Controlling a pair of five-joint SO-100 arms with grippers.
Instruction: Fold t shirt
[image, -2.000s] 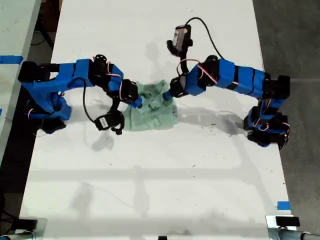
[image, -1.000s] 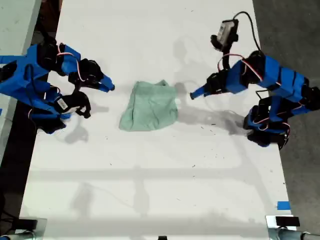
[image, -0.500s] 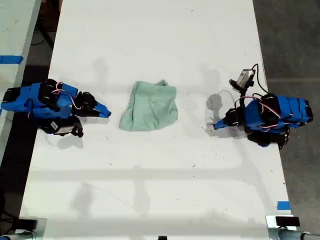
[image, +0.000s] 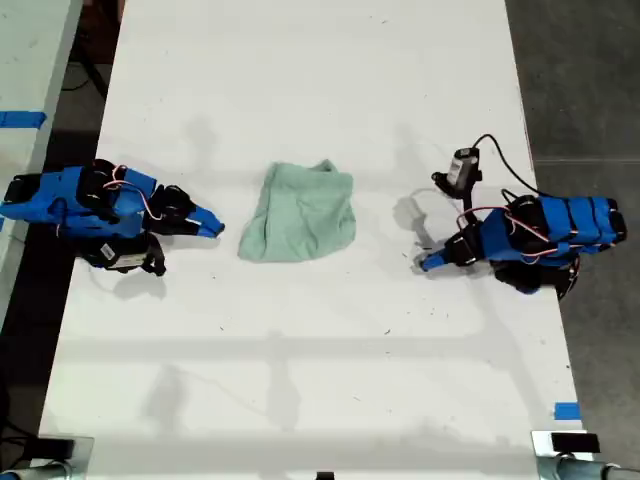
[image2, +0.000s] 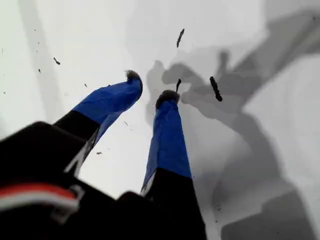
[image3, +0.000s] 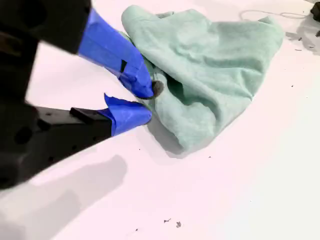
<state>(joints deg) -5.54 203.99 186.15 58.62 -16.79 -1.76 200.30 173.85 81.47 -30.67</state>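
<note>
Lying beside second gripper (image: 214, 229): t shirt (image: 300, 212)

My first hand (image2: 149, 90), jaws slightly apart, empty, over white table (image2: 280, 150).

Two bright blue plastic arms with black servo blocks and thin red, white and black wires looped over the joints. First gripper (image2: 150, 86): two slim blue fingers (image2: 167, 142) with dark, worn tips, black housing behind, a red and white wire across it. Second gripper (image3: 145, 102): blue-taped fingertips (image3: 127, 114) on a black body. A small black camera on a curling black cable (image: 495, 145) at the exterior view's right.
</note>
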